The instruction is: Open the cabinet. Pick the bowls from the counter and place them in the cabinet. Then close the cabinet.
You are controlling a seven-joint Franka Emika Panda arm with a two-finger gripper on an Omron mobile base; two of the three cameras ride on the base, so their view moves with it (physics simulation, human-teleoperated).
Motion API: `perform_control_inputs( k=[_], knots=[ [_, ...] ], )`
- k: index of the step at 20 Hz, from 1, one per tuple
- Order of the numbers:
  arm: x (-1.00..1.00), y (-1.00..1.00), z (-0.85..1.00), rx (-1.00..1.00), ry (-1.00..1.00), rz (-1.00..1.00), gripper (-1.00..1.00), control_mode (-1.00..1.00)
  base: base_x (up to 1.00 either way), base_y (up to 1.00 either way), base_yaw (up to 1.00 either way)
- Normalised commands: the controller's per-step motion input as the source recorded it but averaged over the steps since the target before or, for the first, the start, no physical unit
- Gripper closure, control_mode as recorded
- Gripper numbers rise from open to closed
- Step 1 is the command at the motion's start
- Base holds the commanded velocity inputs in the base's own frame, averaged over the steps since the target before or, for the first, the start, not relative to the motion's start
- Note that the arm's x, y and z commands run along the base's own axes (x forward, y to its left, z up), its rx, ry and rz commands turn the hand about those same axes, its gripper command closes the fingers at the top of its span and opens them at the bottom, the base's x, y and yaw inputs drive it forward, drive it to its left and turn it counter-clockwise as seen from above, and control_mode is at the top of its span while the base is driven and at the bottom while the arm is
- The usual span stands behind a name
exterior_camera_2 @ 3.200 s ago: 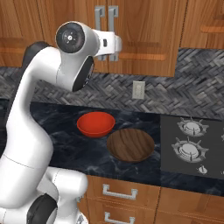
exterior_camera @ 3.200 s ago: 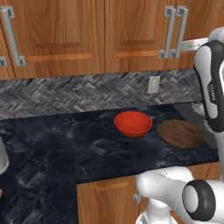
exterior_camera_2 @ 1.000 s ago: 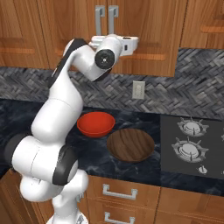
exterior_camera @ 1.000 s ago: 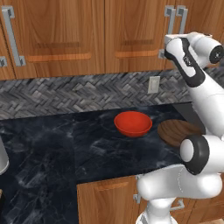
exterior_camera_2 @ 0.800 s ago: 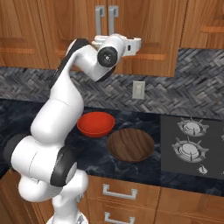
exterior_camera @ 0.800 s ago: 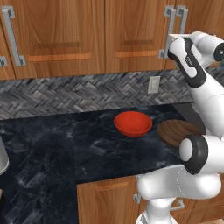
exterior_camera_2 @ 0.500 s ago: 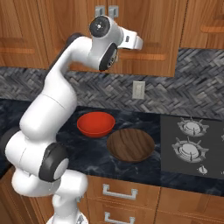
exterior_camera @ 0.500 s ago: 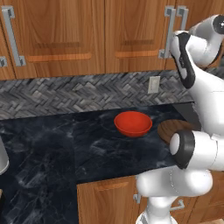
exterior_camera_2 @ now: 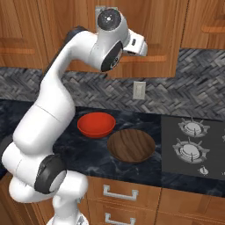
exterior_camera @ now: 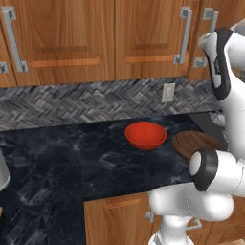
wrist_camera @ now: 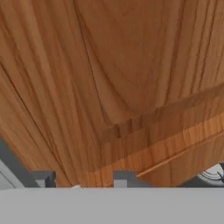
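The cabinet (exterior_camera: 143, 38) hangs above the counter (exterior_camera: 57, 162) with its two grey handles side by side. My gripper (exterior_camera: 206, 45) is up at the right door's handle (exterior_camera: 209, 26). In the hand view the wood door (wrist_camera: 109, 65) is very close. There the gripper (wrist_camera: 83, 179) appears shut on the handle (wrist_camera: 13, 164), which runs in from the lower left. The red bowl (exterior_camera: 145, 135) (exterior_camera_2: 96, 124) and the wider brown bowl (exterior_camera: 194, 143) (exterior_camera_2: 131, 145) sit next to each other on the counter (exterior_camera_2: 94, 156).
A stove top (exterior_camera_2: 193, 145) lies right of the brown bowl. A wall outlet (exterior_camera_2: 139, 90) sits on the tile wall behind the bowls. Drawer fronts (exterior_camera_2: 118, 193) run under the counter. Another wood door with a lone handle (exterior_camera: 12, 38) is at the far left.
The hand has swung right and a little up along the cabinet front to the right door's handle, and the elbow has risen. The bowls have not moved.
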Motion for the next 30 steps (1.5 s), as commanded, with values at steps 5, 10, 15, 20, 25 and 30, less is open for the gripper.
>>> perform_control_inputs(
  k=[5,10,15,20,25,30],
  knots=[
    [-0.33,-1.0,-1.0,0.02,-0.74,0.3,1.0,-1.0,0.0,0.0,0.0],
    [-0.17,-1.0,-1.0,0.03,-0.66,0.27,1.0,-1.0,0.0,0.0,0.0],
    [-0.17,-1.0,-1.0,0.11,-0.44,0.2,1.0,-1.0,0.0,0.0,0.0],
    [-0.01,-1.0,-1.0,0.18,-0.14,0.11,1.0,-1.0,0.0,0.0,0.0],
    [0.0,-1.0,-0.94,0.19,-0.07,0.09,1.0,-1.0,0.0,0.0,0.0],
    [0.0,-1.0,-0.82,0.21,-0.03,0.07,1.0,-1.0,0.0,0.0,0.0]
  ],
)
